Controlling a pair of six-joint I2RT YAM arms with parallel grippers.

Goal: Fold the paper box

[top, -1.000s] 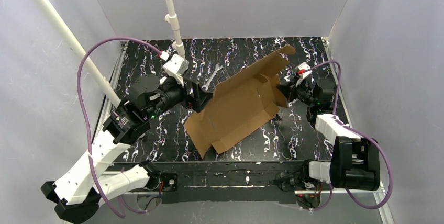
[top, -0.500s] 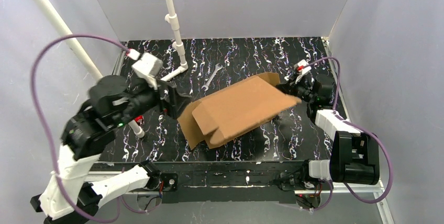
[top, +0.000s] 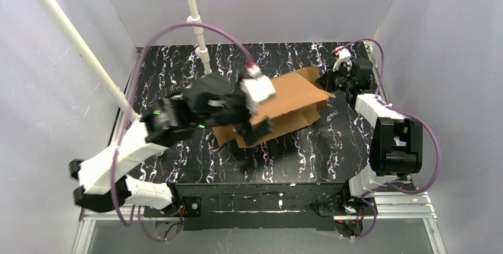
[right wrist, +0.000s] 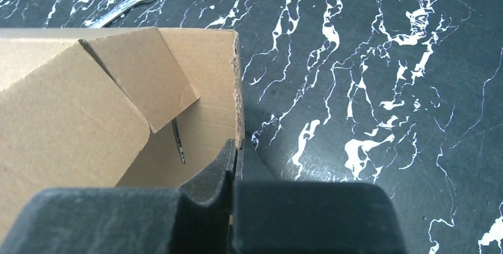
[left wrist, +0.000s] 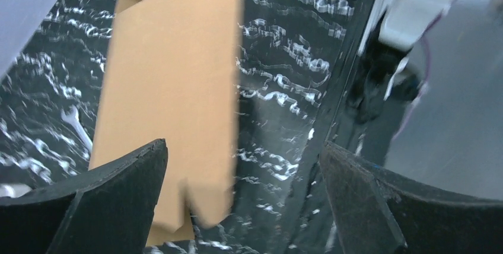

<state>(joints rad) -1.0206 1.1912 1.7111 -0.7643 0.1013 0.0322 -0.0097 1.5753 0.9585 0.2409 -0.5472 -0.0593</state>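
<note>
Paper box (top: 290, 97) lies part-folded in the middle of the dark marbled surface (top: 332, 147). It slants from beside the left arm up toward the far right corner, with one broad panel lying over the rest. The right tool (right wrist: 235, 153) is pinched together on the box's far right edge, at a corner where a small flap (right wrist: 148, 82) leans inward (a wrench (right wrist: 121, 2) lies on the surface beyond, apart from the cardboard). The left tool (left wrist: 242, 153) hangs over the near left part of the box with its fingers spread wide and nothing between them. Cardboard shows below the gap, but neither finger touches it.

By my reading the step in hand is an early one: one end is anchored while the free arm lines up for a hold, and no walls look locked yet. The next move likely calls for the left tool to come down on a loose panel edge and close on it squarely. It would then turn the panel along its crease while the right tool holds firm, so the sheet doesn't slide or twist.
</note>
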